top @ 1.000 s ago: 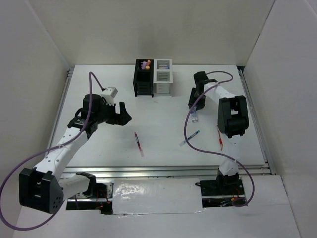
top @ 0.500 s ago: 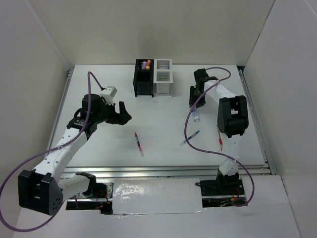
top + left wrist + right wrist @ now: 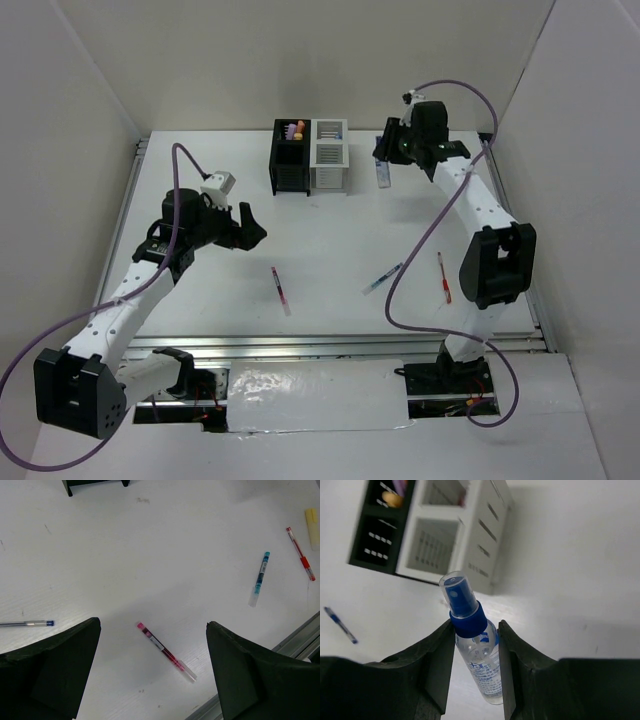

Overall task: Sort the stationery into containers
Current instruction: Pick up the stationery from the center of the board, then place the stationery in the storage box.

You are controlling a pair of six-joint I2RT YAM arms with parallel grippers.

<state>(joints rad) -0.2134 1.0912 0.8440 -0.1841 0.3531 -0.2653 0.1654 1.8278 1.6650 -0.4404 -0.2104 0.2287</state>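
My right gripper [image 3: 384, 165] is shut on a small clear blue-topped spray bottle, held above the table to the right of the white box [image 3: 329, 155]; the bottle hangs below the fingers in the top view [image 3: 382, 176]. The black box [image 3: 290, 157], joined to the white one, holds orange and purple markers [image 3: 295, 129]. Both boxes show in the right wrist view [image 3: 445, 530]. My left gripper [image 3: 247, 227] is open and empty, above a red pen [image 3: 165, 651] that lies on the table [image 3: 280, 290]. A blue pen [image 3: 383, 278] and another red pen [image 3: 442, 277] lie at right.
A thin blue pen [image 3: 27, 623] lies left of the left gripper, and shows in the right wrist view [image 3: 340, 625]. A yellow marker [image 3: 312, 526] lies at the left wrist view's right edge. The table's metal front rail [image 3: 330, 342] runs along the near side; white walls enclose the table.
My right gripper has lifted the blue-topped spray bottle off the table and carried it back and up toward the boxes. The left gripper has barely moved.
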